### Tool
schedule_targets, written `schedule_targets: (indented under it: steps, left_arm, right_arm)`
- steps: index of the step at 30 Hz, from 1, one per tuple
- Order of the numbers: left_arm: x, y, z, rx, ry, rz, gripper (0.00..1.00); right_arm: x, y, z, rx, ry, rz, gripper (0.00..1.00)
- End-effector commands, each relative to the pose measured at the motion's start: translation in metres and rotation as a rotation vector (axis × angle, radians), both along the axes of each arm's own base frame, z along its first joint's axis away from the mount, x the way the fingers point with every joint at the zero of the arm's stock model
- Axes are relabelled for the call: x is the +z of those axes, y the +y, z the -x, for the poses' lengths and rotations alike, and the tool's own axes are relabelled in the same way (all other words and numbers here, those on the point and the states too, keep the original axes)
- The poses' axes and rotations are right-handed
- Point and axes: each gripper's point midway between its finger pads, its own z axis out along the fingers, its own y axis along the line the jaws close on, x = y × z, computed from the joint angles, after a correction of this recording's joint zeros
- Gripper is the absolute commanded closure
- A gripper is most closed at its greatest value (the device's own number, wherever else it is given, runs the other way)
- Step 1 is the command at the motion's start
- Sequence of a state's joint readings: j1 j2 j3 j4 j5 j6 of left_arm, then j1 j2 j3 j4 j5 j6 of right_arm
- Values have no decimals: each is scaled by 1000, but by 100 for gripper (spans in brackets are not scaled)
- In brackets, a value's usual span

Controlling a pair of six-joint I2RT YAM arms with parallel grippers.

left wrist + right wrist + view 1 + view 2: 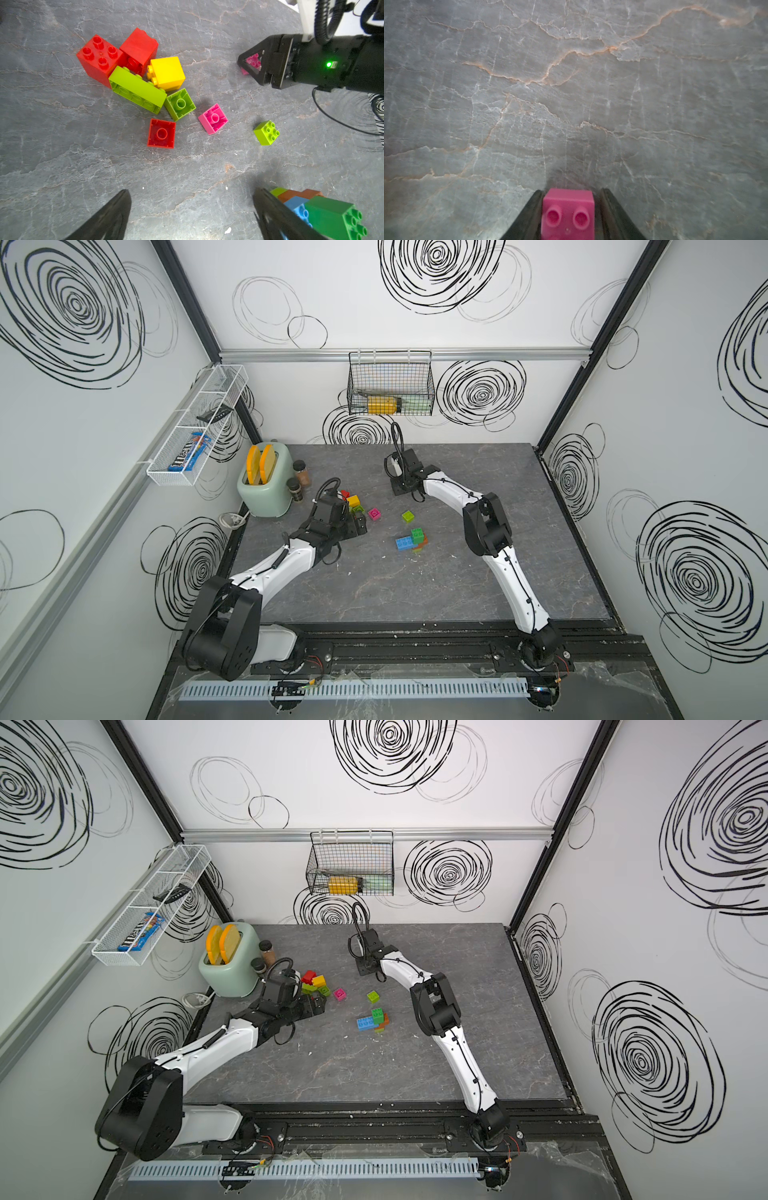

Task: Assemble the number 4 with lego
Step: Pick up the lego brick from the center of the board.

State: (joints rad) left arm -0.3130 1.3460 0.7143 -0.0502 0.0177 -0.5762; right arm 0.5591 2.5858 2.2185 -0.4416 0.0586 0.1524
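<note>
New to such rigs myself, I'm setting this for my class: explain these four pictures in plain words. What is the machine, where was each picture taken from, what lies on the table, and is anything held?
Two robot arms, the left arm and the right arm, stand at a grey table. Two pictures look down from overhead; the other two come from a camera on each wrist. Loose lego bricks lie in a pile, and a small blue, green and orange stack stands apart. The left jaws are open and empty. The right jaws sit either side of a pink brick; whether they pinch it is unclear.
</note>
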Motion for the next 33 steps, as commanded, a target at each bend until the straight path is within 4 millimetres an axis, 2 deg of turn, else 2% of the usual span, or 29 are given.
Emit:
schedule_targets:
  steps: [1,7,9,12,20,33]
  left_arm:
    - [10,2,-5,11,-46,15,4]
    - [12,-1,-5,2,-53,32,4]
    - [15,-2,-5,-1,-61,39,4]
    - [20,-4,-6,-11,-68,47,4]
    - [29,-7,-3,-20,-95,58,4]
    - [39,-22,3,-77,-120,33,4]
  right_arm:
    - [2,0,2,1,-1,28,58]
    - [31,3,0,-3,-48,5,74]
    - [39,2,0,-12,-62,1,87]
    - [47,-7,2,-46,-71,7,99]
    - [51,-29,10,-81,-98,8,100]
    - [41,-59,17,-115,-97,10,100]
